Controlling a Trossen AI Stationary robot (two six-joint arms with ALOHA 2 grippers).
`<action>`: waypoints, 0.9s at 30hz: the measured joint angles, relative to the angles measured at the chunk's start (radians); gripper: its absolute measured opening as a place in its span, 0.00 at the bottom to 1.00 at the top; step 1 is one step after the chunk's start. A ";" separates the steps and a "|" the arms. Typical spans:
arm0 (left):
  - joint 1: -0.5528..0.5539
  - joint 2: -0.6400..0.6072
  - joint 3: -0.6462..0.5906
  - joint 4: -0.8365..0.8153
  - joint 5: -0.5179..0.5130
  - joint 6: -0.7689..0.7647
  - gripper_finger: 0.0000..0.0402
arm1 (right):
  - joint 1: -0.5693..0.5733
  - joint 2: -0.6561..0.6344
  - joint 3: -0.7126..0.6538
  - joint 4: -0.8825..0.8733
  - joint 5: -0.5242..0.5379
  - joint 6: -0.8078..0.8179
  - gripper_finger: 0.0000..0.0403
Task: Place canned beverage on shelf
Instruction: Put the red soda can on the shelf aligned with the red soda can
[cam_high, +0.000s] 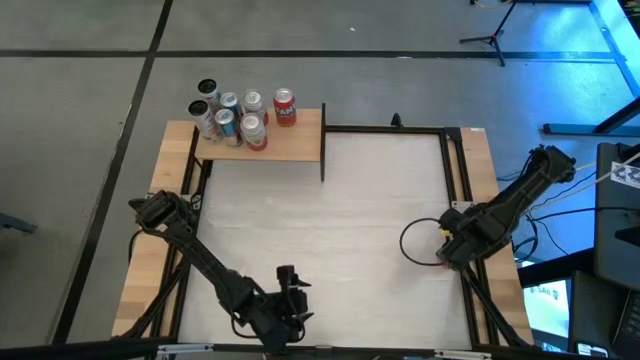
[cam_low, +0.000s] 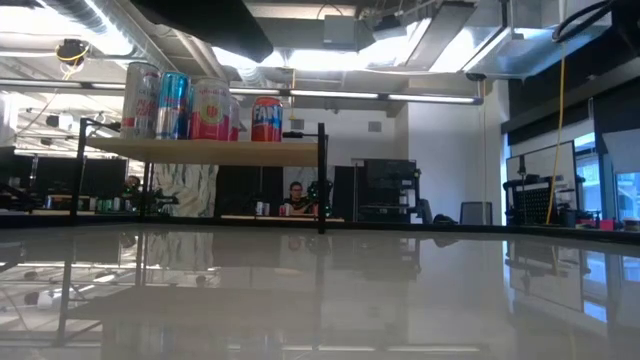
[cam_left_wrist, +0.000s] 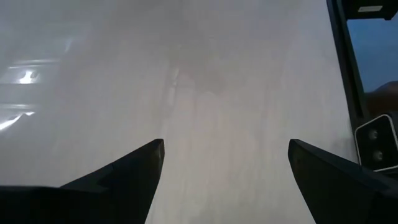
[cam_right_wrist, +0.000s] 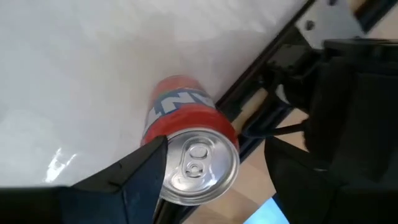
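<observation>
My left gripper (cam_high: 288, 290) hovers at the table's near edge, fingers (cam_left_wrist: 124, 177) spread, nothing between them, well apart from every can. Shelf (cam_high: 290, 146) sits at the far left corner with seven cans (cam_high: 232, 115) upright on it. My right gripper (cam_high: 447, 243) is at the table's right edge, arm folded low; a red can (cam_right_wrist: 186, 146) sits between its spread fingers (cam_right_wrist: 140, 180), and I cannot tell if they touch it. White lettering on its blue band, not readable.
</observation>
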 joint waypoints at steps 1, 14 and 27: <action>0.000 0.000 0.000 0.000 0.000 0.000 0.83 | 0.000 0.000 0.003 0.009 0.000 -0.008 0.67; 0.006 0.000 0.000 -0.001 -0.005 0.001 0.83 | 0.000 0.002 0.007 0.064 0.013 -0.045 0.67; 0.006 0.000 0.000 -0.001 -0.005 0.001 0.83 | 0.000 0.003 0.005 0.050 0.042 -0.051 0.67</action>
